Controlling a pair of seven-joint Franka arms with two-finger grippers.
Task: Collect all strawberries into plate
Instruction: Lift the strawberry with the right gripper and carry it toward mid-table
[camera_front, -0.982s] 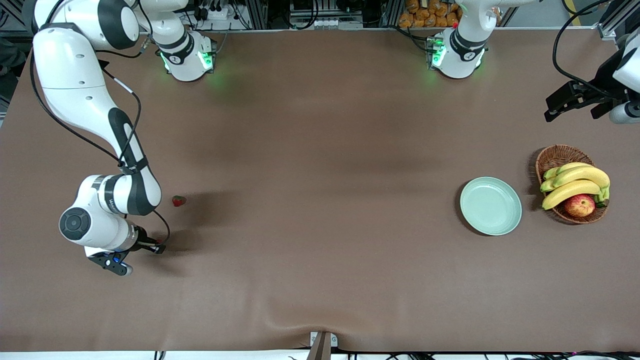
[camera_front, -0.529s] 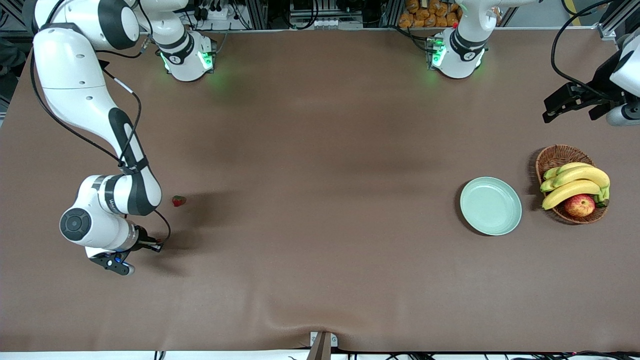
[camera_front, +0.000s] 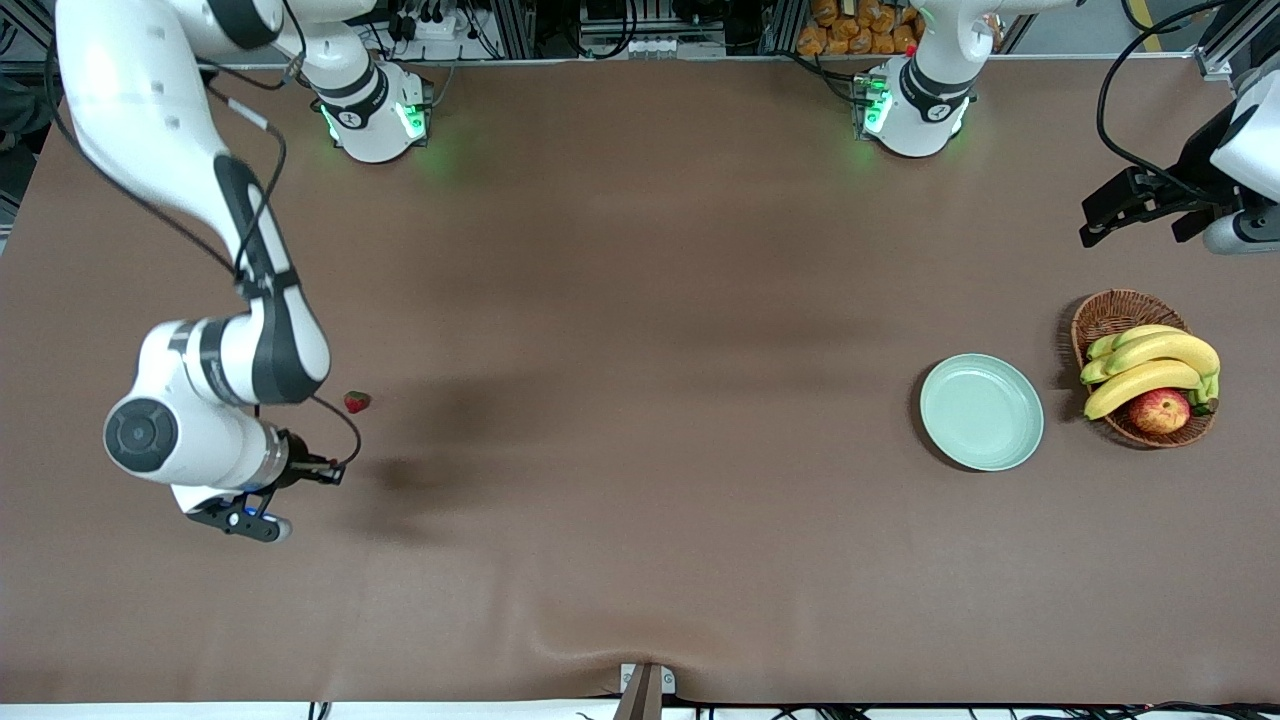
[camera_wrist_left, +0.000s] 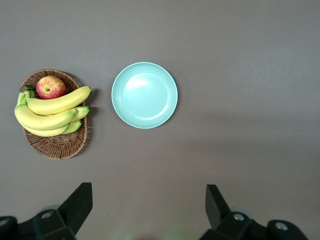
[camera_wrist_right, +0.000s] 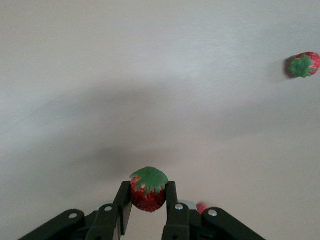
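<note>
Strawberry (camera_wrist_right: 148, 190) number one is clamped in the right hand (camera_wrist_right: 147, 200). From the right wrist view we can see it pinched between the two fingers (camera_wrist_right: 123, 202), green cap facing the camera and red body tucked in between. That hand (camera_front: 332, 472) is up over the table (camera_front: 640, 300) at the right arm's end.

We count a second strawberry (camera_front: 356, 402) lying loose on the table. On the front view's dial it shows at roughly 1 o'clock from the right hand, apart from it, and it also turns up in the right wrist view (camera_wrist_right: 303, 64) with its cap toward the camera. There's a small red speck right beside one finger in that same view too, but we honestly can't tell what it is.

The plate (camera_front: 981, 412) is way over toward the left arm's end of the table, well apart from both strawberries, and it has nothing on it. In the left wrist view (camera_wrist_left: 144, 95) we see it from straight above.

Just beside the plate, at about 3 o'clock from it in the front view, sits the basket (camera_front: 1110, 310) with bananas (camera_front: 1150, 365) and an apple (camera_front: 1159, 410) in it. The apple lies at around 6 o'clock of the bananas.

The left arm waits. Its left hand (camera_front: 1100, 220) hangs at about 12 o'clock from the basket, fingers (camera_wrist_left: 80, 202) spread wide with nothing between them.
</note>
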